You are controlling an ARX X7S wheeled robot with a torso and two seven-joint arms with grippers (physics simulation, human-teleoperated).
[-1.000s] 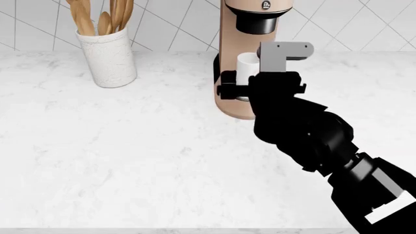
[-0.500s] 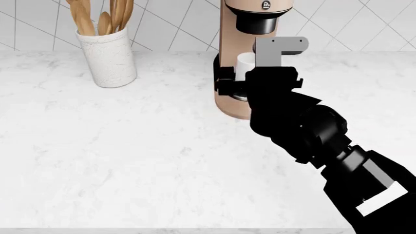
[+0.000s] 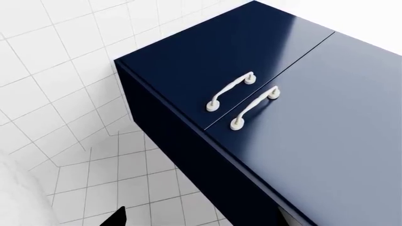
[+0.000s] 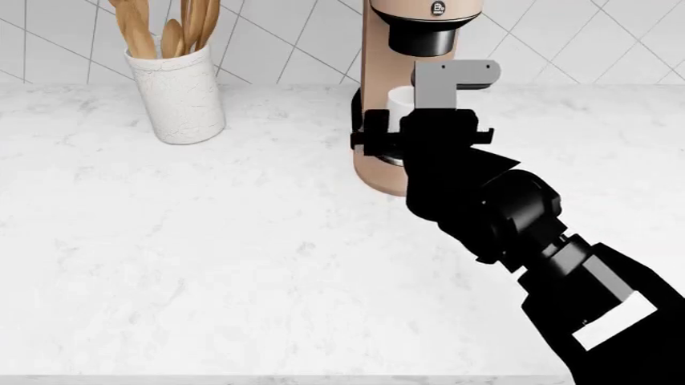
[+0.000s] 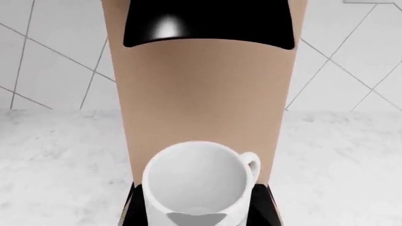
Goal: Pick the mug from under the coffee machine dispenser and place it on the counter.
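Note:
The white mug (image 4: 400,99) stands under the black spout head of the tan coffee machine dispenser (image 4: 377,56), at the back of the white marble counter (image 4: 214,241). My right gripper (image 4: 409,128) reaches in from the front, open, with a black finger close on either side of the mug. From the right wrist, the mug (image 5: 196,181) fills the space between the fingers (image 5: 131,212), its handle off to one side, with the machine (image 5: 201,94) behind it. I cannot tell whether the fingers touch it. My left gripper (image 3: 199,221) shows only its tips, spread apart and empty.
A white speckled crock (image 4: 178,98) with wooden utensils stands at the back left of the counter. A tiled wall runs behind it. The left wrist view shows navy cabinet doors with white handles (image 3: 242,101) and a white tiled floor (image 3: 113,179).
My right arm has slid forward and slightly left, carrying the gripper further in around the mug. The mug has not moved.

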